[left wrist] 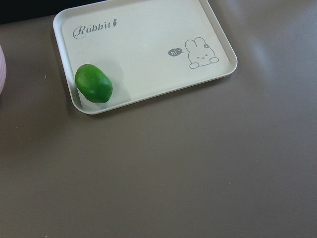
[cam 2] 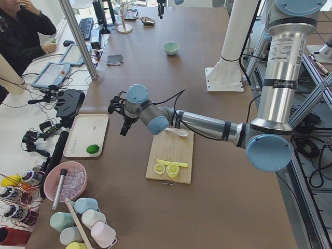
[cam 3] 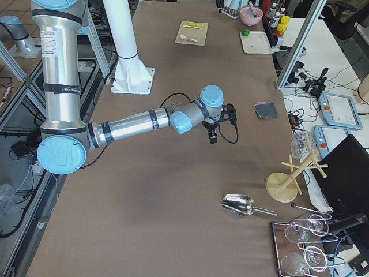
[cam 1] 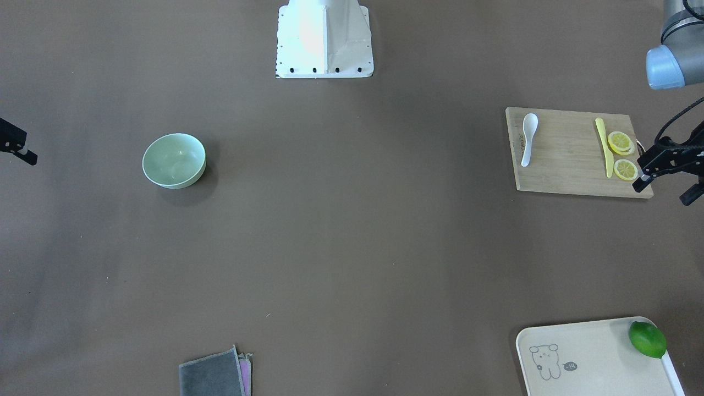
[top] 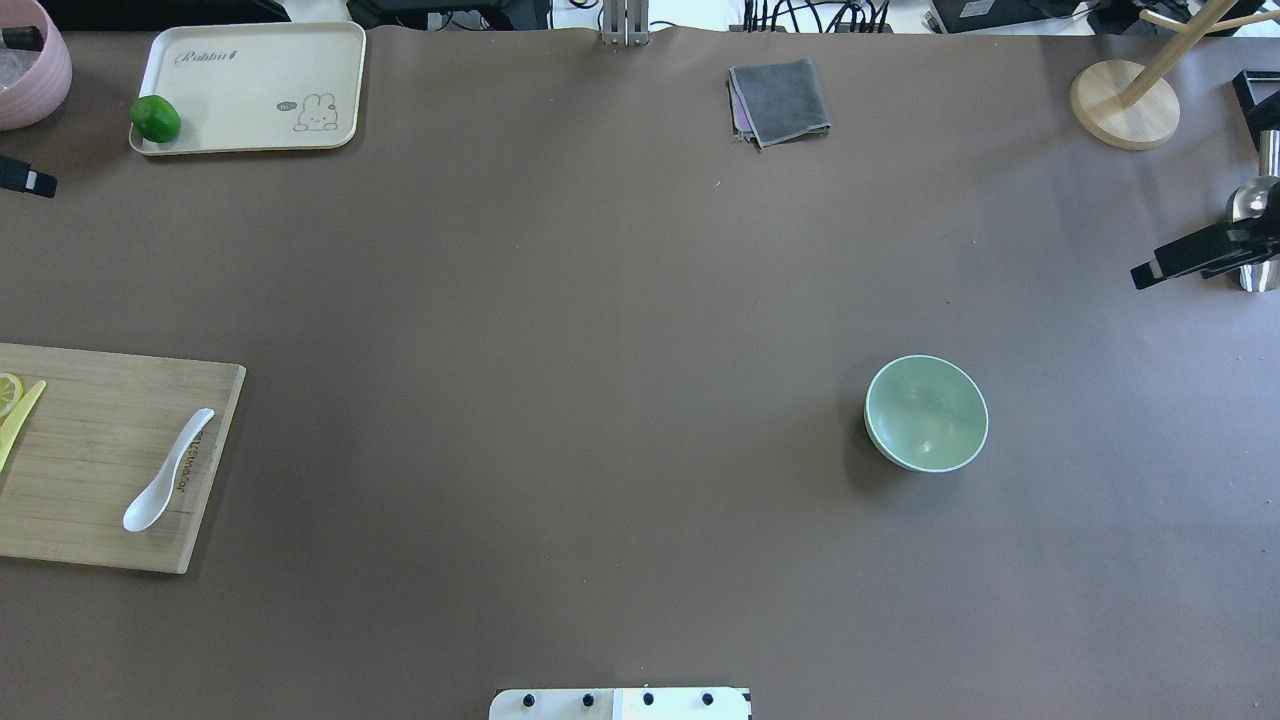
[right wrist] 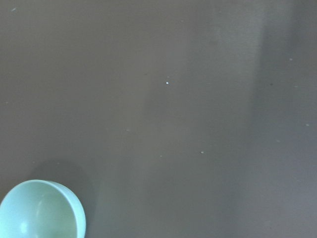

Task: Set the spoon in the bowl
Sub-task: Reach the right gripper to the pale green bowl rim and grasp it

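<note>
**Front-facing view.** One white soup spoon [cam 1: 529, 138] was noted on the wooden cutting board [cam 1: 566, 159], along the board edge nearest the table's middle. Its long axis ran robot-to-operator, with the scoop toward the robot. The left gripper [cam 1: 663, 191] was seen over the table between the board and the tray, jaws parted and nothing held. The spoon was thus placed on the robot's side of the jaws, at the board edge toward the table's centre. On the board one yellow knife [cam 1: 605, 147] and at least two lemon slices [cam 1: 626, 169] were counted. One mint-green bowl [cam 1: 174, 160] was recorded well apart on the other half, empty. Only a sliver of the right gripper [cam 1: 22, 153] was caught at the frame edge, so its opening could not be told.

**Overhead view.** The layout was confirmed. The left arm was judged nearer the spoon, the right nearer the bowl. One tray [top: 250, 60], one lime [top: 156, 118] and one folded grey cloth [top: 780, 100] were logged.

**Side views.** Nothing was added on the jaws.

**Left wrist view.** Only tray and lime were shown, no fingers.

**Right wrist view.** The bowl was caught in the lower left corner, without the spoon.
</note>
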